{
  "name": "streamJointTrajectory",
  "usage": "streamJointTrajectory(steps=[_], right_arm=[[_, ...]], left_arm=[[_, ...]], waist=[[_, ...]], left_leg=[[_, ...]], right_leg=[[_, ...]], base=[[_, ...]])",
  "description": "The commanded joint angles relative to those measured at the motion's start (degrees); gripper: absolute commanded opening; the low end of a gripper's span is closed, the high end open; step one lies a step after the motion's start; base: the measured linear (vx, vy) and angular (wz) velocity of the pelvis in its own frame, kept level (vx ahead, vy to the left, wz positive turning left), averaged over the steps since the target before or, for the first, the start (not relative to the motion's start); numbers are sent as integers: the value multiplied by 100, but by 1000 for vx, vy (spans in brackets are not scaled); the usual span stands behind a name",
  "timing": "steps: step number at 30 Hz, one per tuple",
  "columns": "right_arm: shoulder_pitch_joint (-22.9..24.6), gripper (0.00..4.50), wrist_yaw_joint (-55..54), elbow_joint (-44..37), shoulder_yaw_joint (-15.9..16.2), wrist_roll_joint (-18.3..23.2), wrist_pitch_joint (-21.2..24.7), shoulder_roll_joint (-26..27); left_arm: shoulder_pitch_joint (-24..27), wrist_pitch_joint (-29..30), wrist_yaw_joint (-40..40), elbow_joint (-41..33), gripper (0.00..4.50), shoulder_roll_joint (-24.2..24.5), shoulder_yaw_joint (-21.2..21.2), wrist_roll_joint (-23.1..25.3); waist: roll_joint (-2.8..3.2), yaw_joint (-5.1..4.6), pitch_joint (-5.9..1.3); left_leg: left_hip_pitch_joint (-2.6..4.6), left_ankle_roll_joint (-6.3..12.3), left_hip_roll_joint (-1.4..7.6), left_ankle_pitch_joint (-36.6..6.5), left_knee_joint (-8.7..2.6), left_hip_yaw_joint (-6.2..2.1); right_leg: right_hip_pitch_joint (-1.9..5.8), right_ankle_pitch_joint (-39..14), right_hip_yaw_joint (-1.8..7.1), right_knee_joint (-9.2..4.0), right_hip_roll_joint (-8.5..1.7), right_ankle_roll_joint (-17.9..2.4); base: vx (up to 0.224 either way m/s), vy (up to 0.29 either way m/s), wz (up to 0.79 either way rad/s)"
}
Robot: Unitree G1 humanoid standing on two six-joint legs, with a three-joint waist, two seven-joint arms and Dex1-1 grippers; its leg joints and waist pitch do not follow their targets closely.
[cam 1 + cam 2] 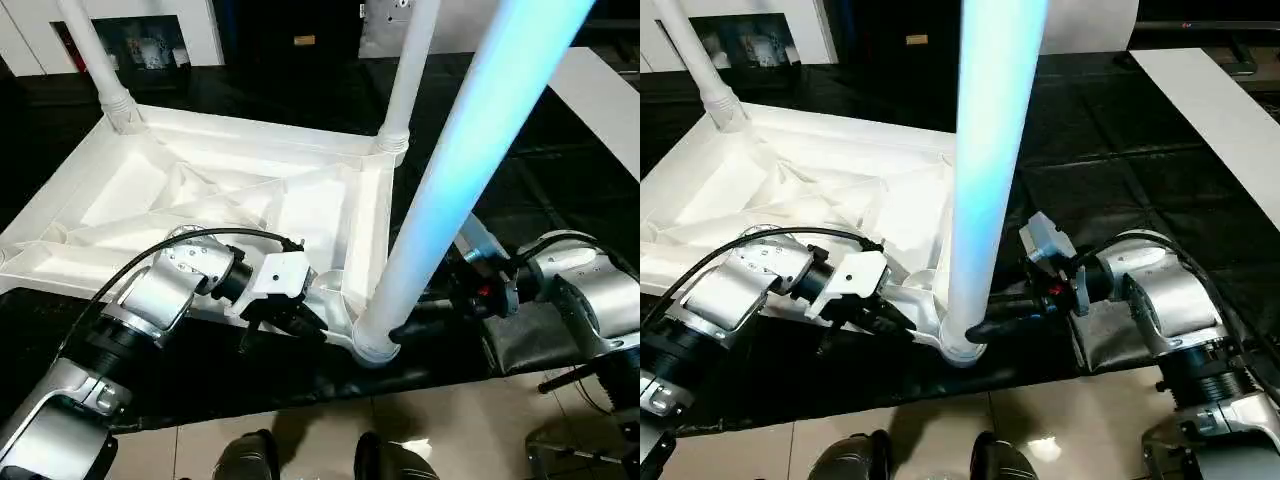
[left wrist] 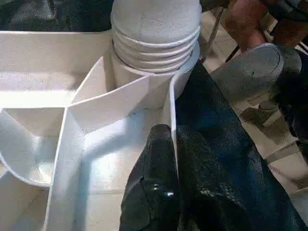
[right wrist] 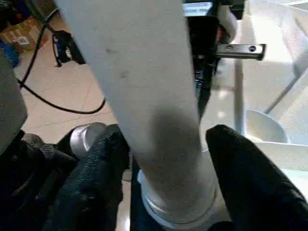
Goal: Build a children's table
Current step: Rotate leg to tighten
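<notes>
The white table top [image 1: 215,135] lies upside down on the black cover, ribbed underside up. Two white legs stand in its far sockets, one at the left [image 1: 100,60] and one at the right [image 1: 405,80]. A third leg [image 1: 470,170] rises from the near right corner socket [image 1: 375,345]. My left gripper [image 1: 300,320] is shut on the top's thin rim wall [image 2: 172,110] just beside that socket, one finger [image 2: 149,192] on each side. My right gripper [image 1: 990,325] is shut on the near leg [image 3: 159,120] just above its base, fingers [image 3: 96,183] on both sides.
The black table cover [image 1: 500,190] spreads to the right and behind the top. A white board [image 1: 600,100] lies at the far right. Tiled floor [image 1: 450,430] and two dark feet [image 1: 250,455] show below the table's front edge.
</notes>
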Motion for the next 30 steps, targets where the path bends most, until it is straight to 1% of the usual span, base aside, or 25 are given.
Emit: streamJointTrajectory(steps=[1, 2, 6, 9, 10, 11, 12, 13, 14, 15, 16, 17, 18, 19, 20, 21, 22, 23, 24, 25, 26, 27, 28, 29, 30], right_arm=[[63, 244, 71, -97, 79, 4, -23, -10], [71, 234, 54, -100, 95, 18, -23, 1], [100, 207, 17, -135, 118, 44, -17, 29], [229, 196, -35, -338, 109, 186, 221, 46], [292, 195, -95, -430, 87, 221, 310, 51], [364, 193, -219, -542, 45, 278, 454, 75], [364, 193, -219, -542, 45, 278, 454, 75], [420, 193, -340, -632, 3, 324, 576, 103], [467, 193, -538, -715, -64, 371, 713, 165], [489, 193, -978, -772, -152, 351, 970, 299], [491, 193, -1024, -778, -162, 349, 997, 313], [493, 193, -1614, -780, -268, 216, 1165, 511], [472, 193, -2266, -753, -380, 26, 1276, 741], [453, 193, -2664, -722, -445, -109, 1318, 885], [453, 193, -2664, -722, -445, -109, 1318, 885], [398, 193, -3378, -700, -602, -275, 1509, 1198], [355, 193, -3928, -707, -735, -368, 1689, 1464], [330, 191, -4284, -710, -790, -467, 1780, 1638], [330, 191, -4284, -710, -790, -467, 1780, 1638], [296, 191, -4996, -728, -898, -640, 2010, 2007], [286, 191, -5206, -735, -937, -673, 2099, 2123], [278, 190, -5329, -732, -945, -717, 2110, 2183], [261, 190, -5595, -725, -964, -811, 2131, 2310], [216, 190, -6100, -691, -1032, -945, 2179, 2592], [196, 190, -6275, -668, -1072, -969, 2191, 2704]], left_arm=[[-66, -174, -302, -116, 0, -42, -191, -28], [-57, -177, -308, -118, 0, -34, -186, -25], [-46, -173, -308, -108, 0, -26, -181, -24], [-14, 8, -135, -131, 0, -62, -101, -67], [9, 164, 11, -172, 0, -89, -63, -59], [37, 354, 196, -227, 0, -137, -2, -66], [37, 354, 196, -227, 0, -137, -2, -66], [61, 525, 356, -277, 0, -182, 52, -77], [84, 774, 533, -356, 0, -241, 122, -110], [112, 1100, 775, -479, 0, -331, 224, -159], [115, 1134, 800, -492, 0, -341, 234, -164], [129, 1550, 1147, -620, 0, -467, 355, -173], [133, 1969, 1521, -746, 0, -644, 515, -222], [131, 2209, 1748, -813, 0, -759, 612, -250], [131, 2209, 1748, -813, 0, -759, 612, -250], [95, 2586, 2254, -874, 0, -1027, 784, -195], [49, 2903, 2665, -894, 0, -1249, 915, -119], [-13, 3047, 2998, -837, 0, -1432, 1017, -50], [-13, 3047, 2998, -837, 0, -1432, 1017, -50], [-165, 3214, 3633, -657, 0, -1769, 1209, 82], [-214, 3230, 3828, -592, 0, -1865, 1263, 126], [-240, 3249, 3933, -562, 0, -1922, 1297, 136], [-297, 3289, 4159, -499, 0, -2044, 1371, 157], [-389, 3351, 4595, -399, 0, -2268, 1483, 215], [-419, 3354, 4738, -362, 0, -2340, 1511, 243]], waist=[[-48, -38, -367], [-58, -43, -369], [-57, -43, -363], [-56, -36, -352], [-31, -32, -346], [-37, -38, -337], [-37, -34, -329], [-40, -39, -319], [-25, -43, -299], [-28, -50, -297], [-32, -55, -291], [-36, -71, -282], [-20, -94, -266], [-45, -147, -249], [-48, -180, -247], [-55, -252, -248], [-38, -283, -255], [-45, -390, -274], [-50, -403, -287], [-64, -455, -291], [-58, -470, -292], [-59, -473, -317], [-46, -477, -319], [-36, -462, -332], [-31, -466, -337]], left_leg=[[144, 689, 410, -812, -343, -174], [151, 670, 413, -833, -348, -175], [155, 653, 416, -834, -351, -175], [155, 662, 418, -827, -357, -174], [154, 649, 420, -840, -364, -183], [160, 614, 427, -877, -370, -176], [157, 600, 427, -921, -374, -185], [159, 558, 422, -1012, -385, -185], [162, 505, 429, -1075, -397, -194], [167, 489, 417, -1144, -394, -193], [172, 432, 414, -1164, -405, -206], [166, 398, 406, -1219, -411, -210], [159, 326, 383, -1266, -417, -227], [148, 225, 362, -1370, -426, -244], [137, 174, 351, -1402, -425, -252], [120, 136, 337, -1401, -432, -275], [108, 119, 339, -1362, -434, -285], [78, 110, 314, -1329, -424, -288], [89, 146, 304, -1302, -416, -288], [88, 228, 291, -1203, -400, -256], [93, 265, 288, -1172, -395, -249], [101, 349, 270, -1065, -373, -232], [93, 379, 270, -993, -371, -223], [106, 444, 269, -925, -365, -210], [108, 460, 272, -873, -363, -198]], right_leg=[[340, -1752, 337, -374, -538, -1176], [341, -1766, 336, -373, -537, -1170], [337, -1726, 341, -371, -536, -1187], [337, -1678, 345, -371, -538, -1191], [336, -1714, 341, -371, -540, -1189], [333, -1732, 351, -381, -538, -1186], [330, -1804, 345, -390, -543, -1187], [332, -1973, 345, -415, -545, -1145], [319, -2099, 351, -432, -549, -1125], [317, -2237, 348, -452, -556, -1097], [313, -2386, 345, -465, -554, -1068], [316, -2498, 344, -473, -554, -1026], [310, -2711, 340, -497, -566, -968], [310, -3012, 325, -523, -567, -874], [323, -3152, 318, -531, -577, -811], [338, -3302, 308, -545, -578, -708], [341, -3250, 305, -540, -573, -710], [348, -3150, 288, -548, -552, -673], [344, -3102, 288, -559, -555, -666], [329, -2872, 308, -552, -532, -703], [314, -2801, 310, -556, -526, -734], [321, -2612, 310, -554, -515, -758], [326, -2476, 311, -535, -503, -786], [322, -2307, 307, -536, -496, -830], [319, -2187, 311, -526, -485, -861]], base=[[0, 0, 0], [0, 0, 0], [0, 0, 0], [0, 0, 0], [0, 0, 0], [0, 0, 0], [0, 0, 0], [0, 0, 0], [0, 0, 0], [0, 0, 0], [0, 0, 0], [0, 0, 0], [0, 0, 0], [0, 0, 0], [0, 0, 0], [0, 0, 0], [0, 0, 0], [0, 0, 0], [0, 0, 0], [0, 0, 0], [0, 0, 0], [0, 0, 0], [0, 0, 0], [0, 0, 0], [0, 0, 0]])
